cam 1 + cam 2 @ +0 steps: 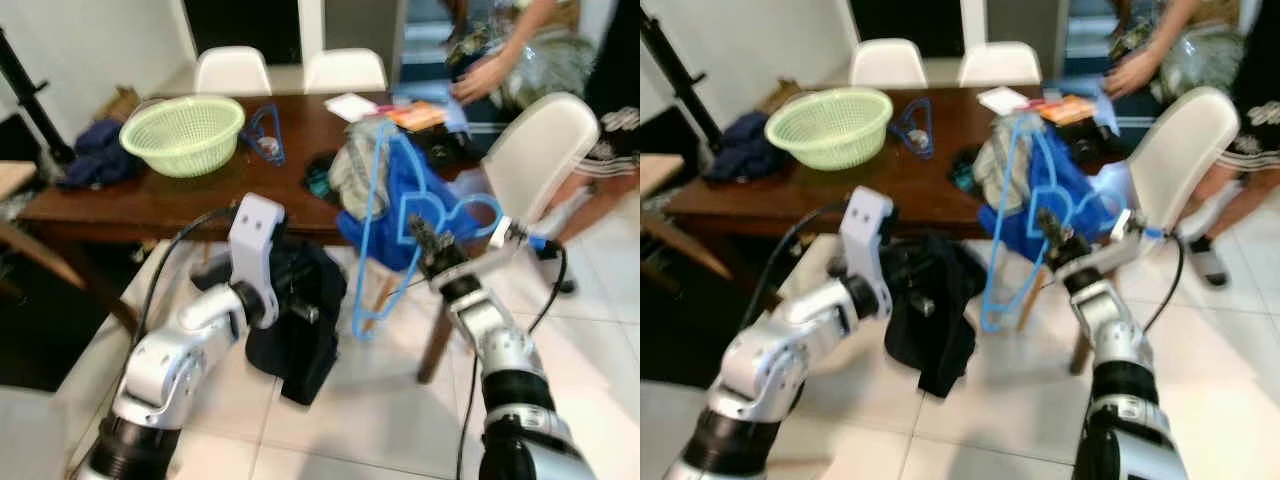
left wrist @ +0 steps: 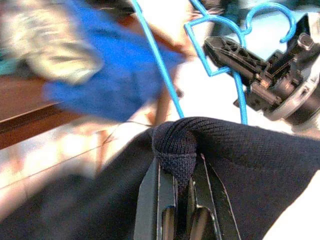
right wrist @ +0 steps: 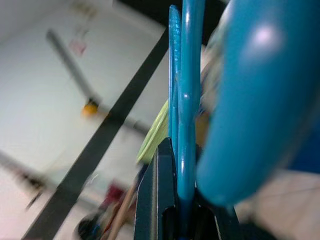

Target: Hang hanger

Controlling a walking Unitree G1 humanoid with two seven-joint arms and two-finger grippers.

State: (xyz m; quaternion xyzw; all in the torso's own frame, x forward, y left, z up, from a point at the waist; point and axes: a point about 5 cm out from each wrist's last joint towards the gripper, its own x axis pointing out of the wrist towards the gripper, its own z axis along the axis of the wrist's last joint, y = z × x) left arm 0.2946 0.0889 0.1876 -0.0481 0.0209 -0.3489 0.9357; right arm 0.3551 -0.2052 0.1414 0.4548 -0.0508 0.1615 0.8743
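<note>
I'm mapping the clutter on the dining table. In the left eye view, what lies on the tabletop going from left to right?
Dark blue cloth → green basket → small blue hanger → white paper → orange item.

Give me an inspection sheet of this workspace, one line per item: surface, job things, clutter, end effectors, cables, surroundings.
Surface: brown wooden table, pale tiled floor.
Job's things: blue hanger held upright; dark garment hanging off the other arm.
Clutter: green basket, second hanger, clothes pile, papers on the table.
End effectors: right end effector shut on the blue hanger near its hook; left end effector pinching a fold of the dark garment.
Cables: black cable looping along the left arm; another by the right arm.
Surroundings: white chairs; a person behind the table.
</note>
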